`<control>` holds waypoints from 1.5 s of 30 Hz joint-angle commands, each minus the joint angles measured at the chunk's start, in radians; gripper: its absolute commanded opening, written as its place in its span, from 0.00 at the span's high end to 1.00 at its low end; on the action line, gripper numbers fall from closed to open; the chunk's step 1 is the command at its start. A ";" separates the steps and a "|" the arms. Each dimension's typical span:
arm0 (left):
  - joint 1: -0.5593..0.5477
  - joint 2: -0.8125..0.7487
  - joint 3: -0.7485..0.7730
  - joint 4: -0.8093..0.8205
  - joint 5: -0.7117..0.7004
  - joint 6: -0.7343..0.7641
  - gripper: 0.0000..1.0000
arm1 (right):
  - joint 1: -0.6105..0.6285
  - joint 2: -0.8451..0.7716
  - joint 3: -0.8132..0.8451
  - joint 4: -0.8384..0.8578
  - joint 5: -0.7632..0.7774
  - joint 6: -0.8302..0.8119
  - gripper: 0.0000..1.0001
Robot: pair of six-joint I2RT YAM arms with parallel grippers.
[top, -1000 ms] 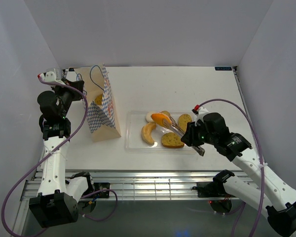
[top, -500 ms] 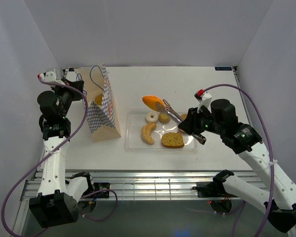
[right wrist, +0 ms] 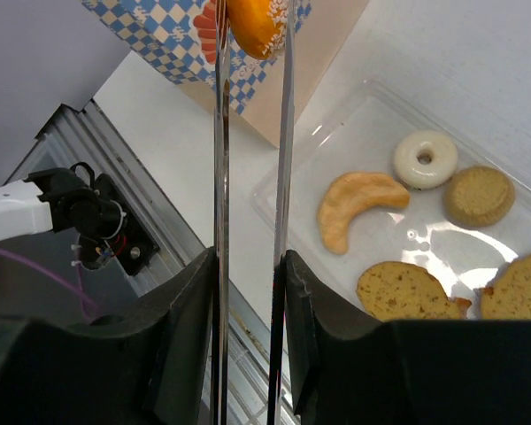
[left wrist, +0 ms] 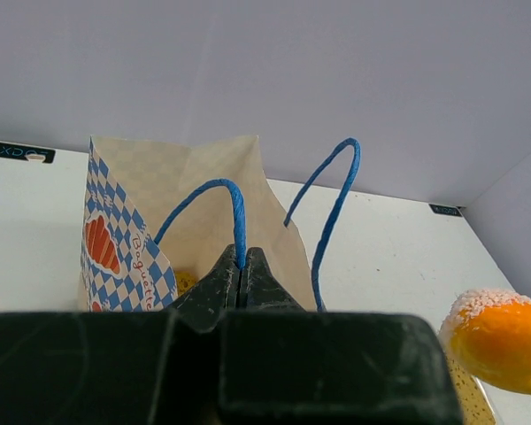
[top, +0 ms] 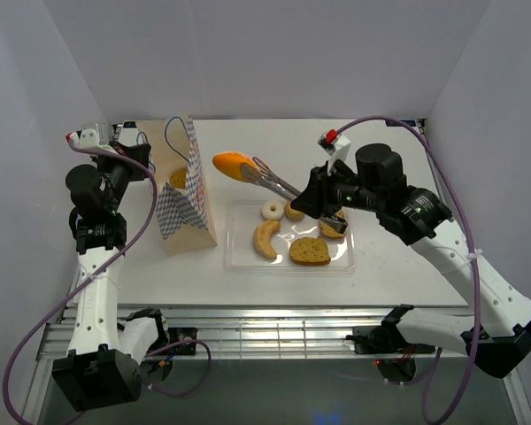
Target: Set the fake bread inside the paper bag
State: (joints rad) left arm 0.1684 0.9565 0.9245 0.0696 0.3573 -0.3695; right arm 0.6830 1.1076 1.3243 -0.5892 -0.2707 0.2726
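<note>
The paper bag [top: 184, 199] stands open at the left. My left gripper [top: 140, 152] is shut on one blue cord handle [left wrist: 235, 199], seen in the left wrist view [left wrist: 242, 266]. My right gripper [top: 323, 205] is shut on metal tongs [top: 274, 181]. The tongs hold a glossy orange oval roll [top: 231, 165] in the air just right of the bag's mouth. The right wrist view shows the roll [right wrist: 257, 25] at the tong tips, over the bag's chequered side [right wrist: 159, 35]. A yellowish piece [top: 177, 179] lies inside the bag.
A clear plastic tray [top: 239, 257] right of the bag holds a pale crescent [top: 265, 239], a toast slice [top: 310, 251], a white ring [top: 271, 210] and a small bun [top: 294, 211]. A second toast slice [right wrist: 518, 283] shows in the right wrist view.
My right arm has lifted the tongs with the orange roll off the tray and swung them left and back, close to the bag's mouth. The left arm has stayed still.
</note>
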 commanded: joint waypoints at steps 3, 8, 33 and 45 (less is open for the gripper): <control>0.005 -0.029 -0.007 0.024 0.028 -0.006 1.00 | 0.108 0.086 0.147 0.097 0.013 -0.009 0.76; 0.005 -0.039 -0.013 0.035 0.038 -0.008 1.00 | 0.182 0.175 0.249 0.106 0.034 0.005 0.77; 0.003 -0.064 -0.019 0.055 0.071 -0.013 1.00 | 0.236 0.406 0.437 0.117 0.120 0.077 0.76; 0.005 -0.056 -0.018 0.056 0.078 -0.017 1.00 | 0.263 0.495 0.549 0.058 0.136 0.070 0.76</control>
State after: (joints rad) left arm 0.1711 0.9169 0.9092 0.0990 0.4110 -0.3805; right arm 0.9356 1.5929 1.8107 -0.5732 -0.1478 0.3405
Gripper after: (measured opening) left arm 0.023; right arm 0.387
